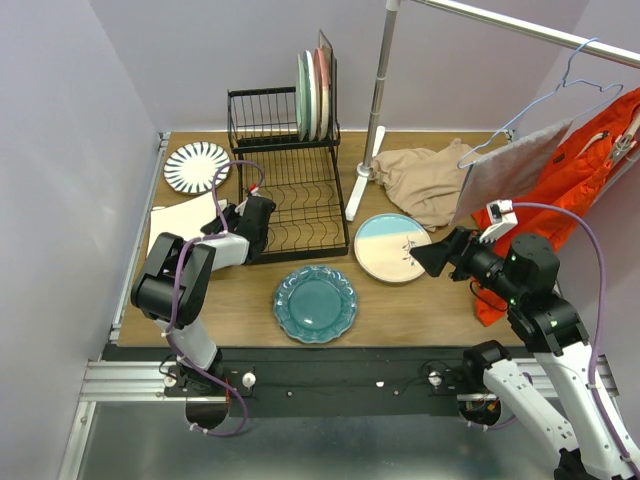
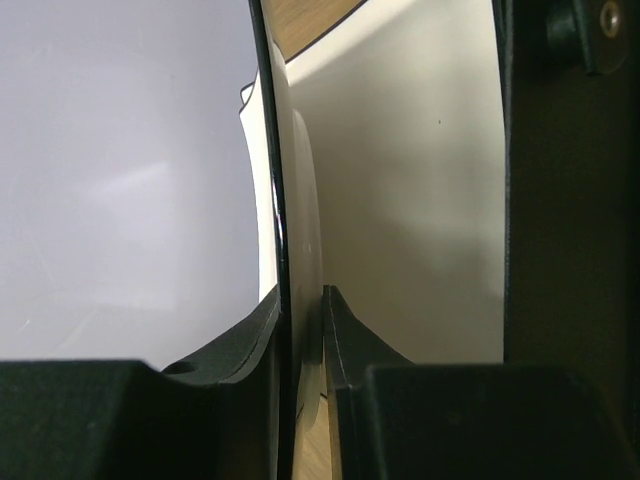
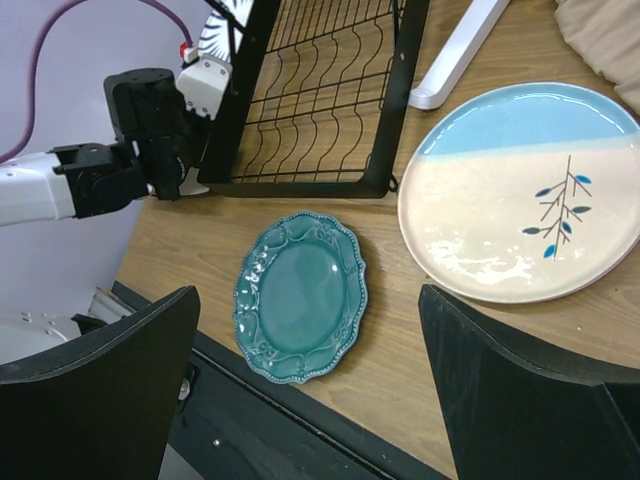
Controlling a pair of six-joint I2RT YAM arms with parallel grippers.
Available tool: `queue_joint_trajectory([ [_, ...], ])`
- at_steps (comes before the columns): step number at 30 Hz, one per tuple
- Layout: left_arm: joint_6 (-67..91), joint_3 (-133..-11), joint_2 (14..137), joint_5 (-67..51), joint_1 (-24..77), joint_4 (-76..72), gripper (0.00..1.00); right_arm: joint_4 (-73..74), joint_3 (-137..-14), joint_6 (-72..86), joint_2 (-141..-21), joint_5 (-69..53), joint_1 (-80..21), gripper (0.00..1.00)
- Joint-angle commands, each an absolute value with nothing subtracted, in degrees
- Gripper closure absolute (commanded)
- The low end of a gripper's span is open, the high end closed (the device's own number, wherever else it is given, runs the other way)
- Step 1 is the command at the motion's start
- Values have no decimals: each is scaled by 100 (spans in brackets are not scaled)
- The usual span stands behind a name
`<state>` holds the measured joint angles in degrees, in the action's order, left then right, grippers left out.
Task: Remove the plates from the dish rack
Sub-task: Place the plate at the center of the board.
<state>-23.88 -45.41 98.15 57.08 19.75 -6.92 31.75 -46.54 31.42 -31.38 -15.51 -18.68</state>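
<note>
Gripping a square plate [image 1: 182, 222], left tool [image 2: 300, 315]; right tool [image 1: 418, 258] gapes empty; three plates [image 1: 315, 303] unloaded, several still in dish rack [image 1: 290, 200]

I seem to be driving a robot lab cell, not a home: plain lilac panels [image 1: 70, 130] box in a wooden table [image 1: 420, 310], an aluminium rail [image 1: 120, 380] crosses the lower frame, and the dish rack [image 1: 300, 200] and clothes-rail stand [image 1: 376, 110] at the top are props.

Two blk-and-white arms [image 1: 175, 280] w/ looping purple cables [image 1: 602, 285]
</note>
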Motion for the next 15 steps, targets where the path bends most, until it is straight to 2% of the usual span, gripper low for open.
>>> queue_joint_trajectory([
  [1, -1925, -4852, 9721, 5854, 2206, -1020, 71, 3296, -4825, 3120, -3085, -1450, -1872, 1],
  [7, -1767, -4939, 9616, 5810, 2241, -879, 66, 3296, -4781, 3138, -3067, -1450, -1872, 1],
  [11, -1582, -5036, 9563, 5634, 2250, -791, 57, 3313, -4860, 3111, -3102, -1424, -1872, 1],
  [15, -1442, -5089, 9598, 5555, 2294, -660, 55, 3340, -4896, 3155, -3094, -1424, -1872, 1],
])
